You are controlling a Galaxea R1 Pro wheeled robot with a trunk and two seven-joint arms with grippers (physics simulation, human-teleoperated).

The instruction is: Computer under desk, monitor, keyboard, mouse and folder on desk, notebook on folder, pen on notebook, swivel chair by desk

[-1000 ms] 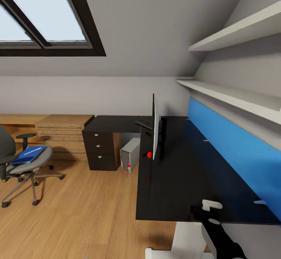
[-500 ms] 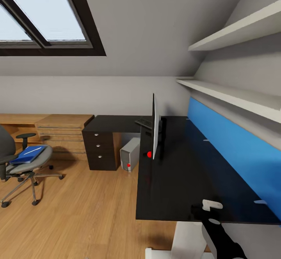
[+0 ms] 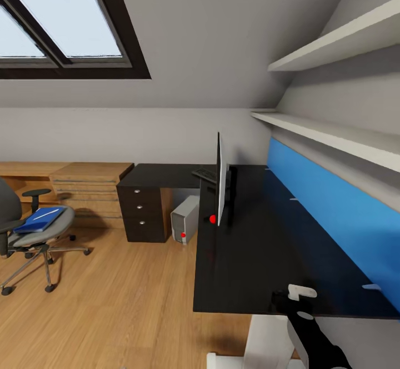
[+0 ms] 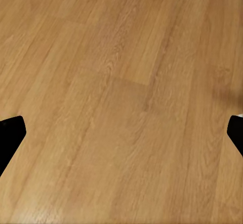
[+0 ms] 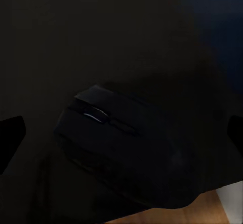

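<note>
Risk at the near end of the desk (image 3: 250, 258): mouse (image 5: 119, 148) lying close to the desk's edge, with wooden floor showing just past it in the right wrist view, so a skewed descent or a push from 1 fingertip likely to slide the smooth rounded shell off the black top. Black on black too, with poor contrast, so easy to misjudge the shell's outline and close on a corner instead of across its flanks. Right gripper (image 5: 124, 133) directly above the mouse, 2 dark fingertips spread wide, 1 on each side of the shell, clamped on nothing and, as far as can be judged, not touching it. Seen from the head camera as a pale part at the end of the dark arm, hanging over the desk's near end. Left gripper (image 4: 121, 133) spread too, holding nothing, pointing down at bare floor (image 4: 126, 82). Another hazard: the mouse well apart from where it belongs. Farther along the desk, monitor (image 3: 220, 183) upright and edge-on, keyboard (image 3: 204, 175) just behind it near the corner. Probably a carry or a long slide needed to bring the mouse beside the keyboard, with the monitor's stand in the way of a careless sweep. Computer (image 3: 185, 220) under the desk. Farthest off, swivel chair (image 3: 33, 235) well apart from the desk, folder (image 3: 39, 220) on its seat, thin white pen (image 3: 47, 214) on top.
</note>
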